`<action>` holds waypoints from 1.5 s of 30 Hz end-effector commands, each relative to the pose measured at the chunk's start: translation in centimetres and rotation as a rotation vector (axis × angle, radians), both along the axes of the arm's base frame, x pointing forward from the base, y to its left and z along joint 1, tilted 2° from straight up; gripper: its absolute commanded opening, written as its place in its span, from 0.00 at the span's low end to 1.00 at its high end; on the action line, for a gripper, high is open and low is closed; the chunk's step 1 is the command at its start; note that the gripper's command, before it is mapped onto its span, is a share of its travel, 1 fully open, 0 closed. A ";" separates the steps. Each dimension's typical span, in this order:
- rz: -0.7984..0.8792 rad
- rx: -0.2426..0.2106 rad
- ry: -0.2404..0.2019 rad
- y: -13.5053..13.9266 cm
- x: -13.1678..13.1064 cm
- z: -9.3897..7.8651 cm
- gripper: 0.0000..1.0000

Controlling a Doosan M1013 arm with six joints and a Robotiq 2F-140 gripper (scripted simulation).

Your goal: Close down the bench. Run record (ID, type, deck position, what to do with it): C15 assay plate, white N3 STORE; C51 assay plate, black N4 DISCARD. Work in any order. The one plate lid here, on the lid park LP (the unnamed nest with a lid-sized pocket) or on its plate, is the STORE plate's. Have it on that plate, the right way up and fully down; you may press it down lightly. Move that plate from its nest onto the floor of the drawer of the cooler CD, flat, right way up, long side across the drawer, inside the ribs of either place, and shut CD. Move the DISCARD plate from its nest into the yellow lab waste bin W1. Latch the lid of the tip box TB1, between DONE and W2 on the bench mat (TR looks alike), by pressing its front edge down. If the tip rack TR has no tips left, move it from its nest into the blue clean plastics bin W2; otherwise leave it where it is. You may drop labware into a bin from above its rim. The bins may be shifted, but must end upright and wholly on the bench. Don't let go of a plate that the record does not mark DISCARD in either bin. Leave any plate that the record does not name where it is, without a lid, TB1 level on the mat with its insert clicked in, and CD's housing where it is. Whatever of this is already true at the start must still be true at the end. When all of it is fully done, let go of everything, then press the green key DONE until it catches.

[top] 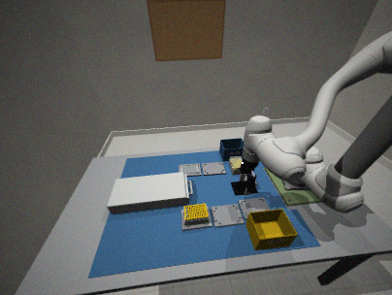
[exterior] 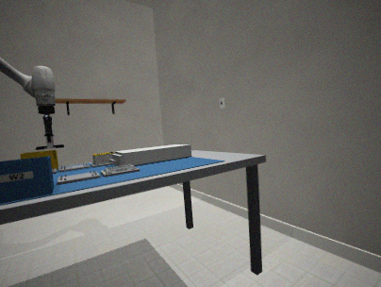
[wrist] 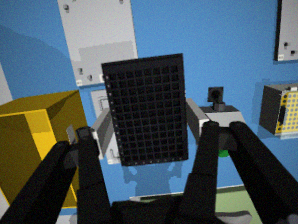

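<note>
My gripper (top: 245, 186) (exterior: 48, 145) (wrist: 148, 113) is shut on the black assay plate (top: 241, 187) (exterior: 45, 147) (wrist: 147, 115), gripping it by its long sides and holding it level above the blue mat, well clear of the deck. The yellow waste bin W1 (top: 272, 228) (exterior: 40, 155) (wrist: 30, 135) stands open to one side of the plate, at the front right of the mat. The grey nest N3 (top: 253, 206) (wrist: 97, 35) beside the bin is bare. The tip box TB1 (top: 236, 165) (wrist: 280, 112) stands near the blue bin W2 (top: 231, 147) (exterior: 24, 177).
The white cooler CD (top: 147, 190) (exterior: 153, 153) lies shut at the mat's left. The tip rack TR (top: 196, 212) with yellow tips sits at the front. Bare grey nests (top: 213, 168) (top: 227, 214) lie around. A green mat (top: 291, 191) lies by the arm's base.
</note>
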State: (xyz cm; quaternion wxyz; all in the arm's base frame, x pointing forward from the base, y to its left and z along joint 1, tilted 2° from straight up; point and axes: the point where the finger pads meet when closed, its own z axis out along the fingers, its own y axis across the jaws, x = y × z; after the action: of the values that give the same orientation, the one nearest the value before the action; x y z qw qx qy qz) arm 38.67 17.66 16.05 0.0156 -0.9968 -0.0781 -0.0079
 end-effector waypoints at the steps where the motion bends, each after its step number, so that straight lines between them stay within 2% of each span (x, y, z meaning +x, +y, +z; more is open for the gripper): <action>1: 0.000 0.000 0.000 0.7 -0.4 0.0 0.00; 45: 0.000 0.000 0.000 10.1 -5.5 0.3 0.00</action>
State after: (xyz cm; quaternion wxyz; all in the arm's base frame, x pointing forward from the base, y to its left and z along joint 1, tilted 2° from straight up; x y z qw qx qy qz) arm 33.46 27.22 16.29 0.0156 -0.9968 -0.0780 -0.0078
